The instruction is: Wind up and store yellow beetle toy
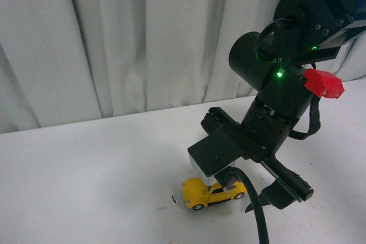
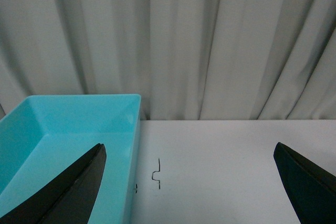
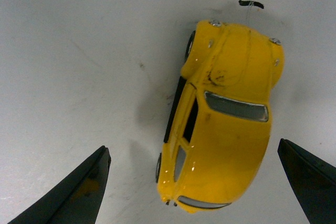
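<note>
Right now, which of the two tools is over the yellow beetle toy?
The right tool: the yellow beetle toy shows between its open fingers, on the white table. The left tool, also open, faces a turquoise bin and curtain.

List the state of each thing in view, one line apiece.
yellow beetle toy: upright on its wheels on the table, ungripped.
right tool: open, set either side of the toy, not touching it.
left tool: open, holding nothing.
teal bin: open-topped, nothing visible inside.
</note>
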Action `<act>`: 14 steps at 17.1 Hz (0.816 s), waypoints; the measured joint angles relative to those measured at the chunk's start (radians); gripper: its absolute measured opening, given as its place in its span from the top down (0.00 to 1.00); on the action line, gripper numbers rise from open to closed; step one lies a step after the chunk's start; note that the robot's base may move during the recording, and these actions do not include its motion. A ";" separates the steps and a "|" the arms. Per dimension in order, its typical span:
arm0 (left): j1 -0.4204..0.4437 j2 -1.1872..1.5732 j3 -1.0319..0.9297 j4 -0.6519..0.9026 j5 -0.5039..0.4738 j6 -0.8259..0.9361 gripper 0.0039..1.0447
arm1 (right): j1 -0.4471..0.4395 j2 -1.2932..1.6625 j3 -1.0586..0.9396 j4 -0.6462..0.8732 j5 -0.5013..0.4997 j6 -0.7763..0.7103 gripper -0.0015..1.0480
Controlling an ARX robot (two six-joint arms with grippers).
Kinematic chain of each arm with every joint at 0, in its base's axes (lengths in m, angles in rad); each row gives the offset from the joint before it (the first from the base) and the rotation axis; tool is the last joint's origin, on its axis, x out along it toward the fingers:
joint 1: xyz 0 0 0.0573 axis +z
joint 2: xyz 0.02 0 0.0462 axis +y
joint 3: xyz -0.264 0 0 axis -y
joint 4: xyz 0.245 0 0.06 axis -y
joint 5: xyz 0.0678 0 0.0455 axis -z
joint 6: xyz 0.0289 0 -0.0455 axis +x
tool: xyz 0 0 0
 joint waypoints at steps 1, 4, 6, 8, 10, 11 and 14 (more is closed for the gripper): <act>0.000 0.000 0.000 0.000 0.000 0.000 0.06 | 0.005 0.013 0.015 0.001 0.004 -0.001 0.06; 0.000 0.000 0.000 0.000 0.000 0.000 0.06 | 0.017 0.043 0.043 0.016 0.015 0.023 0.06; 0.000 0.000 0.000 0.000 0.000 0.000 0.06 | 0.023 0.056 0.043 0.021 0.021 0.050 0.06; 0.000 0.000 0.000 0.000 -0.001 0.000 0.06 | 0.036 0.056 0.043 0.013 0.021 0.084 0.06; 0.000 0.000 0.000 0.000 0.000 0.000 0.06 | 0.043 0.056 0.043 0.025 0.036 0.098 0.06; 0.000 0.000 0.000 0.000 0.000 0.000 0.06 | 0.043 0.056 0.043 0.029 0.041 0.103 0.06; 0.000 0.000 0.000 0.000 0.000 0.000 0.06 | 0.043 0.056 0.043 0.050 0.060 0.116 0.26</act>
